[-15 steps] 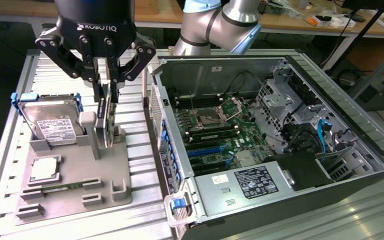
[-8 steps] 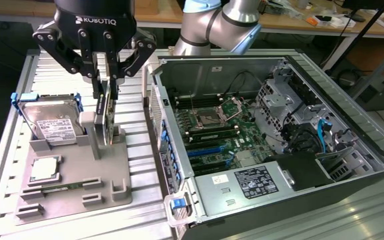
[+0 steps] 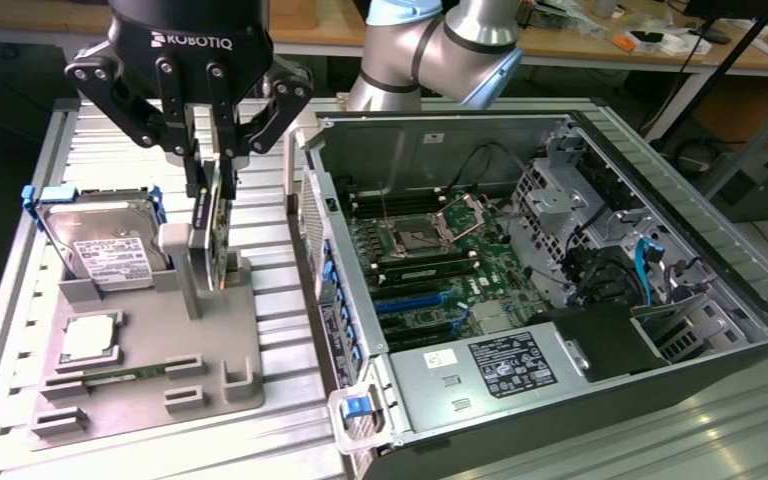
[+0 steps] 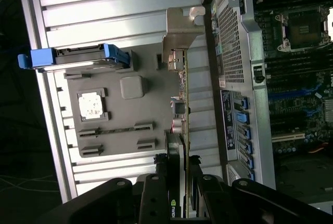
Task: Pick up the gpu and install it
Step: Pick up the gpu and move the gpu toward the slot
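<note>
On the exterior view's left, a silver hard drive (image 3: 101, 240) with blue handles stands on edge in the upper left pocket of a gray holder tray (image 3: 211, 350). The tray lies on the ribbed metal tabletop (image 3: 284, 290). Below the drive in the frame, a square processor chip (image 3: 91, 338) lies flat in its recess. A slim green memory stick (image 3: 107, 376) lies under that, toward the lower left.

Just right of the drive, the black Robotiq hand (image 3: 211, 188) reaches down from the upper left of the frame. Its fingers are pressed against both faces of the gpu (image 3: 203, 240), pinching the card near its upper edge. The gpu stands upright on edge, thin side to the camera, with its lower edge at the tray's slotted posts. Whether it has left the slot cannot be told. In the wrist view the card (image 4: 182, 109) runs edge-on out from between the fingers (image 4: 156, 193), and its silver bracket (image 4: 177, 37) sits at the far end.

Right of the tray, the open computer case (image 3: 438, 135) fills the center and right of the frame. Its motherboard (image 3: 491, 270), bare processor socket (image 3: 418, 240) and gray power supply (image 3: 491, 370) are all exposed.
</note>
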